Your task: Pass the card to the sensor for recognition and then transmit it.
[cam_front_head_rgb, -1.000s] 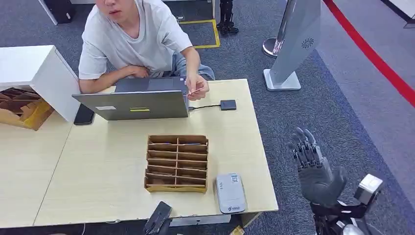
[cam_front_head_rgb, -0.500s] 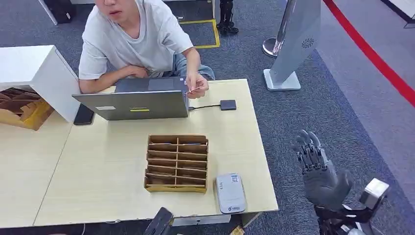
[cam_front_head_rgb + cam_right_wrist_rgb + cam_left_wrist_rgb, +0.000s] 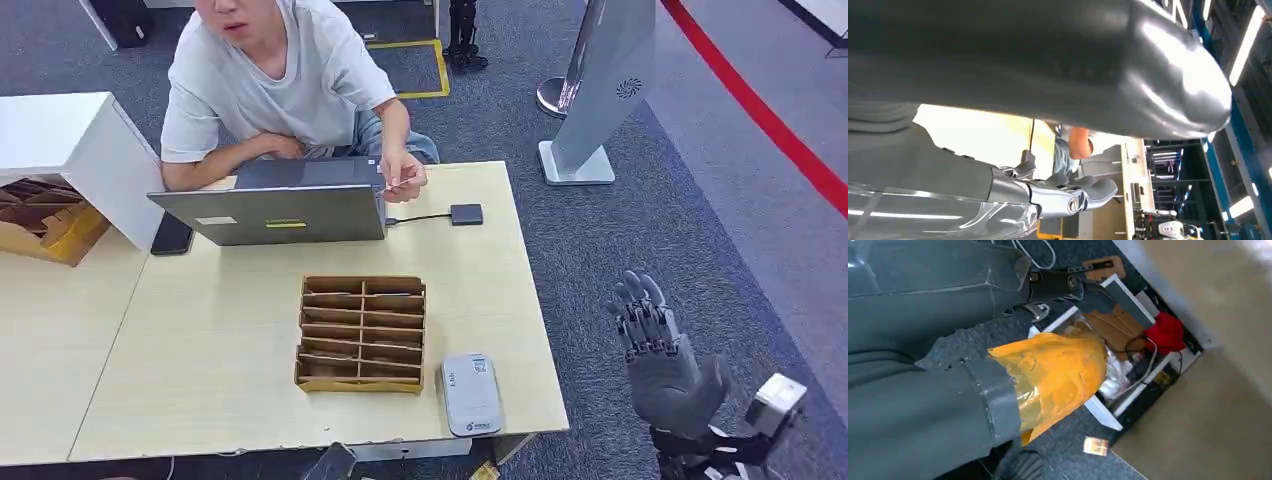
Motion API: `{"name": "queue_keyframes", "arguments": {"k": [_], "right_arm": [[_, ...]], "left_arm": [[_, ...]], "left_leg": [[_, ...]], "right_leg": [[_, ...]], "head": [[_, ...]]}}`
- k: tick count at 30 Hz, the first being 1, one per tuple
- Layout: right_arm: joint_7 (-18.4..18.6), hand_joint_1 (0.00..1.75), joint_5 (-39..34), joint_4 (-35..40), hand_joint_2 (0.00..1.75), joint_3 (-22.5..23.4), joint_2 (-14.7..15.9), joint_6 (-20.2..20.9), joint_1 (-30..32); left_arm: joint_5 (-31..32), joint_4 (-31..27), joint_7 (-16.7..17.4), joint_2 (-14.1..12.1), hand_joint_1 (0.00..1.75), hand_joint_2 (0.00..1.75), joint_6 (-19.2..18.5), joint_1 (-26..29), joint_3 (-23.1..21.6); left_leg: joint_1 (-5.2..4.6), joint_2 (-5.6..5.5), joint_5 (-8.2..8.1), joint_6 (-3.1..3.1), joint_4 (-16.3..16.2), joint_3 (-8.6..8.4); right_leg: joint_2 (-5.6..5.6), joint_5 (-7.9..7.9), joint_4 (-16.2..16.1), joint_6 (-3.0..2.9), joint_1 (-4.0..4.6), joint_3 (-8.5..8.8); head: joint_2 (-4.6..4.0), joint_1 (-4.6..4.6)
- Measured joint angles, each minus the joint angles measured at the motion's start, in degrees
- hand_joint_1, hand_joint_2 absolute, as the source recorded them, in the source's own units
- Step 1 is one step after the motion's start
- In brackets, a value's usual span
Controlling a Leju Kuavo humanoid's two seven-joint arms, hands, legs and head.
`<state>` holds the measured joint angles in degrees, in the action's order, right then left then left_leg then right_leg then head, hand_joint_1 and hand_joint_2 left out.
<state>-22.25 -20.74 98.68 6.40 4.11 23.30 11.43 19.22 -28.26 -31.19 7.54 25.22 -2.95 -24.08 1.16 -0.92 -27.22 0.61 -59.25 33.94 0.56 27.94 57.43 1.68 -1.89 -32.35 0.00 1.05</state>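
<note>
The card [image 3: 399, 183] is pinched in the person's hand [image 3: 403, 175] at the far edge of the surface [image 3: 200, 350], beside the laptop [image 3: 275, 212], so the handover looks done and the robot seems to be between cycles. The right hand [image 3: 660, 355] hangs off the surface's right side, fingers [image 3: 640, 305] spread and holding nothing; the left hand [image 3: 938, 390] is in the left wrist view, and whether its fingers are open cannot be told. The next move likely calls for reaching to the slotted cardboard box [image 3: 362, 333] for another card, then the grey sensor [image 3: 471, 394]

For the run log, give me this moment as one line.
right hand: open, raised beside table, holds nothing | card: in person's hand by laptop | reader: on table's near edge
</note>
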Motion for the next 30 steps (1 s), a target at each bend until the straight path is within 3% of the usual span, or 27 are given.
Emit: {"name": "queue_keyframes", "arguments": {"k": [12, 20, 27, 30], "right_arm": [[0.1, 0.00, 1.0, 2.2, 0.00, 3.5, -2.3, 1.1, 2.4], [0.4, 0.00, 1.0, 3.9, 0.00, 4.7, -3.4, 0.9, 3.7], [0.7, 0.00, 1.7, 5.1, 0.00, 6.5, -4.9, 1.4, 4.6], [1.1, 0.00, 2.1, 5.2, 0.00, 7.0, -5.6, 2.1, 4.6]], "left_arm": [[-6.4, -0.7, 1.0, -2.3, 0.00, 0.00, 3.4, 2.7, -2.5], [-9.0, 5.3, -0.3, -5.2, 0.00, 0.00, 5.7, 2.2, -2.5], [-15.8, 10.6, 4.5, -5.7, 0.00, 0.00, 6.6, 1.7, 1.5], [-18.9, 12.7, 8.3, -5.9, 0.00, 0.00, 5.9, 1.7, 4.2]], "left_leg": [[0.01, 0.01, -0.06, 0.03, 0.0, 0.00], [0.01, 0.03, -0.06, 0.03, 0.0, -0.02], [0.01, 0.04, -0.12, 0.06, 0.0, -0.02], [0.02, 0.04, -0.12, 0.06, 0.0, -0.02]], "right_leg": [[0.00, 0.05, 0.0, -0.02, 0.01, -0.01], [0.00, 0.10, 0.0, -0.04, 0.01, 0.00], [0.01, 0.11, 0.0, -0.04, 0.01, 0.00], [0.02, 0.11, 0.0, -0.04, 0.01, 0.00]], "head": [[0.00, 0.00], [0.00, 0.00], [0.00, 0.02], [0.00, 0.02]]}}
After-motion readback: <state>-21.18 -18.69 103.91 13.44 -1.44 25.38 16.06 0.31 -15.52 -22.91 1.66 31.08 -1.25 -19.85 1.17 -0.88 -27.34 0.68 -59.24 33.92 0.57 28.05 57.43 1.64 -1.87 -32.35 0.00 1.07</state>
